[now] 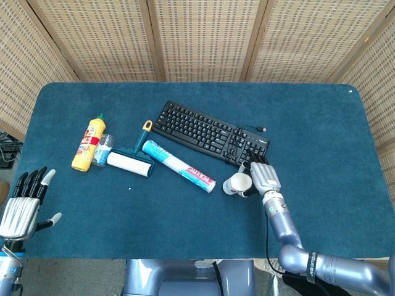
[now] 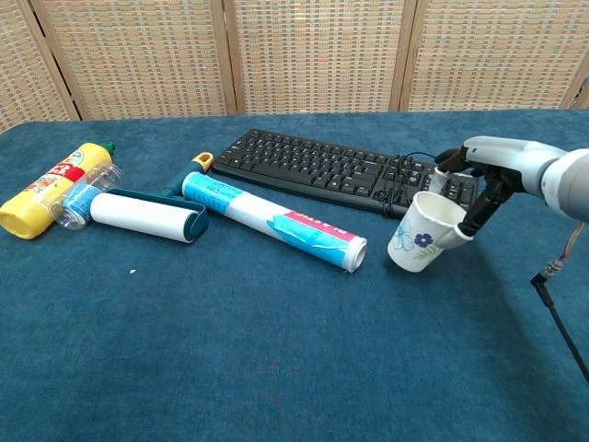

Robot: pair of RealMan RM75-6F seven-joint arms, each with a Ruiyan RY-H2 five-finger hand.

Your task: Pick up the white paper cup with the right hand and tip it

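Now, from the head view, my right hand (image 1: 264, 178) sits just in front of the black computer keyboard (image 1: 210, 132) with its fingers (image 1: 255, 165) wrapped over the rim of the white paper cup with the blue flower print (image 1: 237, 184). The cup leans to my right, mouth toward my palm, base pointing at the white and blue rolled tube (image 1: 179, 165). I judge the lean is the tipping itself, well under way. My left hand (image 1: 20, 206) hangs off the near left corner of the blue cloth-covered surface (image 1: 321, 123), fingers spread and holding nothing, out of the way because the task is not its job. To the right of that hand lie the yellow plastic bottle (image 1: 87, 143), a small clear plastic bottle (image 1: 103, 150) and the white lint roller with a dark teal handle (image 1: 131, 159), all well apart from the cup.

Next, the chest view shows the grip better: my right hand (image 2: 488, 175) comes over from the right and pinches the rim, fingers (image 2: 478, 214) dark against the cup's (image 2: 419, 244) lip. Its base seems to be just above the surface (image 2: 276, 350) or barely touching it; I cannot tell which. Gripping by the rim lets the body swing freely as my wrist turns. The tube (image 2: 276, 223) is near the cup's base, so further tipping risks a nudge.
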